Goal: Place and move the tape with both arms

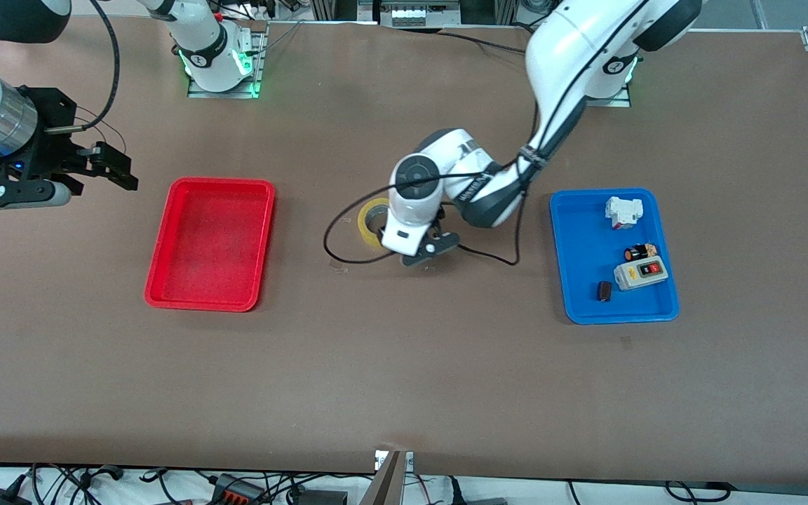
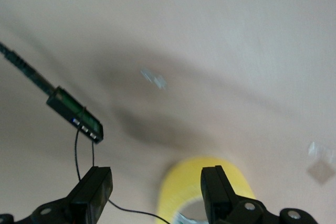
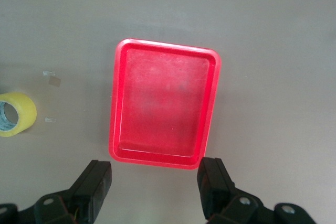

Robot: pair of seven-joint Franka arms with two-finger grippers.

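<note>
The roll of yellow tape (image 1: 374, 222) lies flat on the brown table (image 1: 404, 379), between the red tray (image 1: 210, 243) and the blue tray (image 1: 579, 245), closer to the red tray's side of the gap. The left gripper (image 2: 156, 192) is low over the table right beside the tape, its fingers (image 2: 215, 190) spread wide with nothing between them; one finger stands over the roll's edge in the left wrist view. The right gripper (image 3: 155, 187) waits in the air at the right arm's end of the table, by the red tray, fingers (image 3: 97, 184) wide and empty. The blue tray holds small electrical parts (image 1: 641, 271).
</note>
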